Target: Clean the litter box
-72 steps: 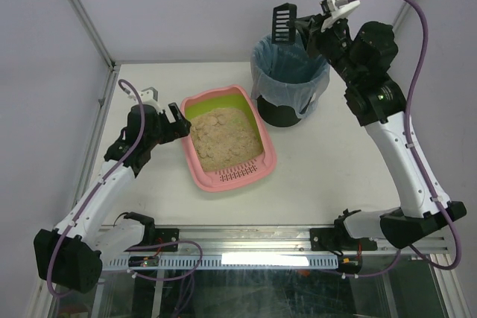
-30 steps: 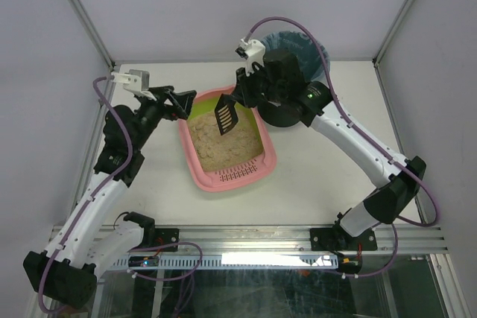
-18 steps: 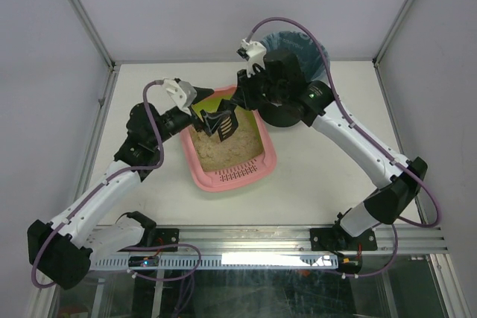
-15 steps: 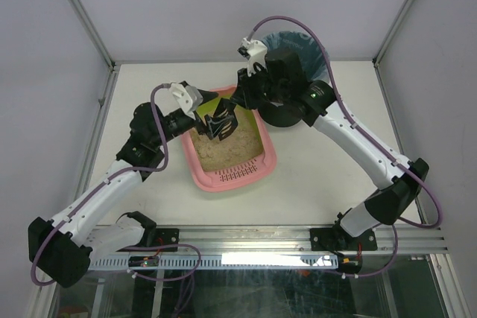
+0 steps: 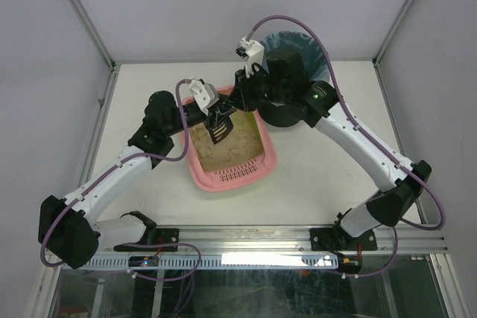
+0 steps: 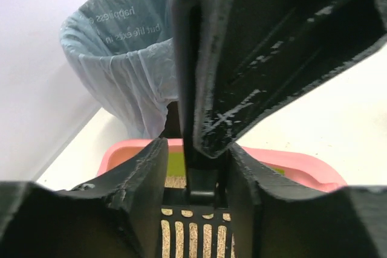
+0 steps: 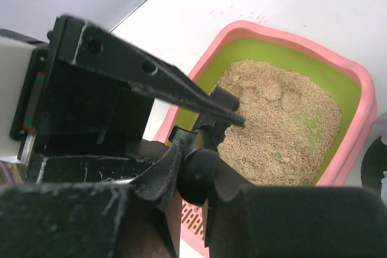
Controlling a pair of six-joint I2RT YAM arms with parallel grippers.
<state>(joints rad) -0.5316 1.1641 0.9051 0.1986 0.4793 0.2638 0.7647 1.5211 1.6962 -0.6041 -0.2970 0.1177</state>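
Observation:
The pink litter box (image 5: 263, 160) lies mid-table, with lime-green inner walls and beige litter (image 7: 278, 125). Above its far end hangs the black slotted scoop (image 5: 218, 132), head down. My right gripper (image 5: 232, 102) is shut on the round end of the scoop's handle (image 7: 196, 176). My left gripper (image 5: 214, 115) comes in from the left. In the left wrist view the left gripper (image 6: 198, 152) has the scoop's neck (image 6: 201, 180) between its fingers (image 6: 142, 191). They close on the neck, above the slotted head. Both grippers hold the scoop over the litter.
A round black bin lined with a blue bag (image 6: 121, 64) stands just behind the litter box, half hidden under my right arm (image 5: 350, 135) in the top view. The box's slotted pink ledge (image 5: 237, 176) faces the arm bases. Grey walls close in the table.
My right arm carried the scoop from above the bin to over the litter box. My left arm swung in from the box's left and closed its jaws around the scoop.

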